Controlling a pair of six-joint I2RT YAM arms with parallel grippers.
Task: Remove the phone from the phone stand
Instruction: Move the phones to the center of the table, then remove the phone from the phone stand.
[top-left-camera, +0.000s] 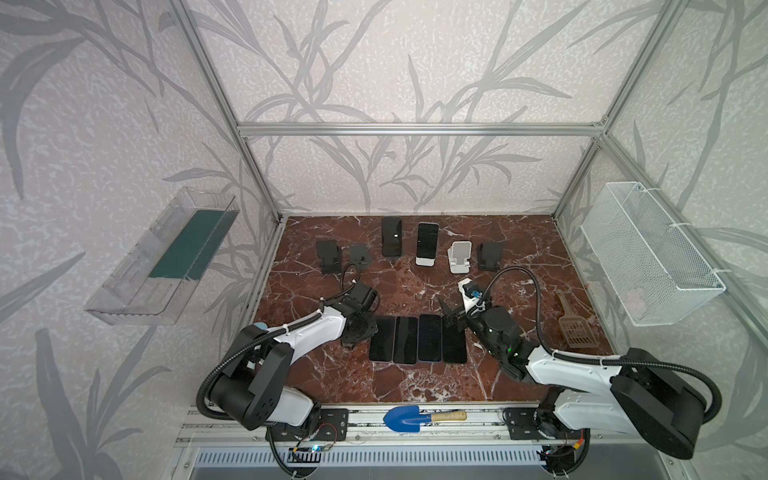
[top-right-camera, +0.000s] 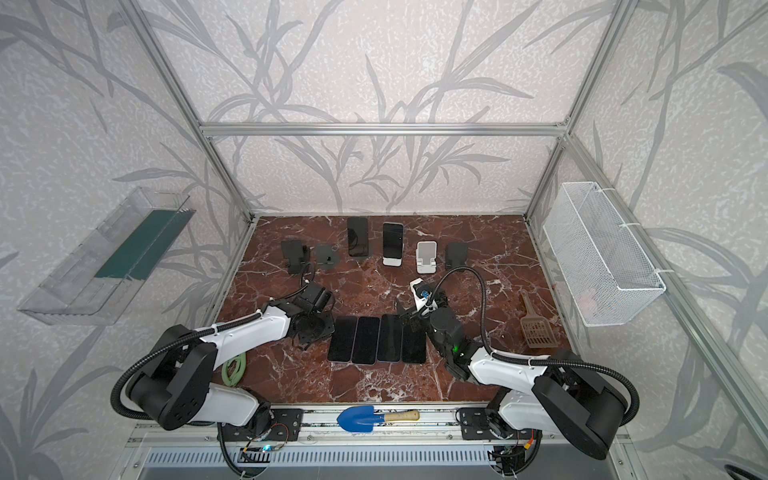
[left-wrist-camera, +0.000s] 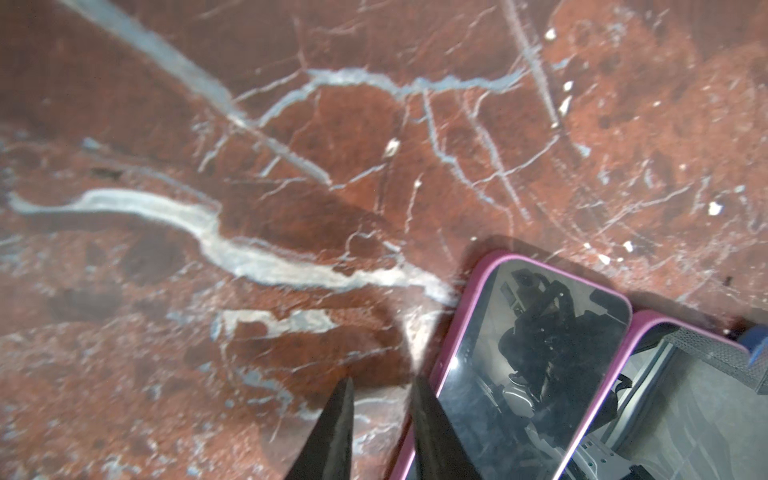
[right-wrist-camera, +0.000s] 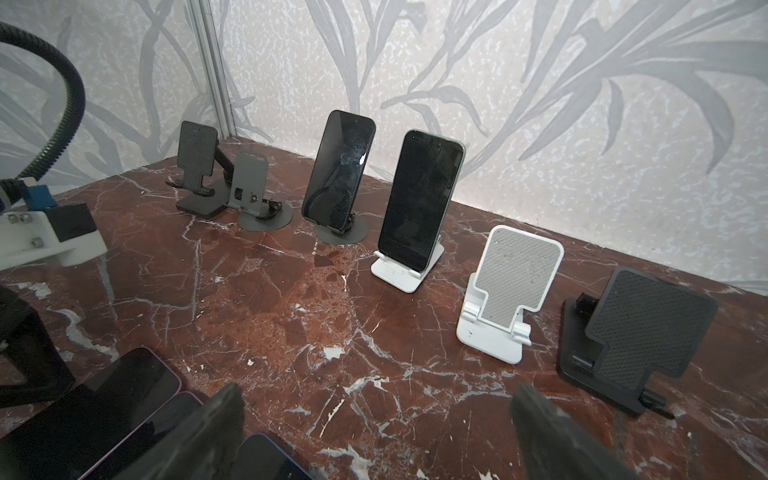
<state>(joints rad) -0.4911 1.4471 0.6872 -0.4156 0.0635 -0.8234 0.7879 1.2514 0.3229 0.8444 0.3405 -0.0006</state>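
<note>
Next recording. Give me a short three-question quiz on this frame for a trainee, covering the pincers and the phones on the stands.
1. True or false: the right pincer is open and holds nothing.
2. How many phones sit propped on stands? A one; B two; C four.
3. Fill in: the left pincer is ____, beside a pink-cased phone lying flat on the marble table.
Key: 1 true. 2 B: one phone on the round-based stand, another phone on the white stand. 3 partly open.
</note>
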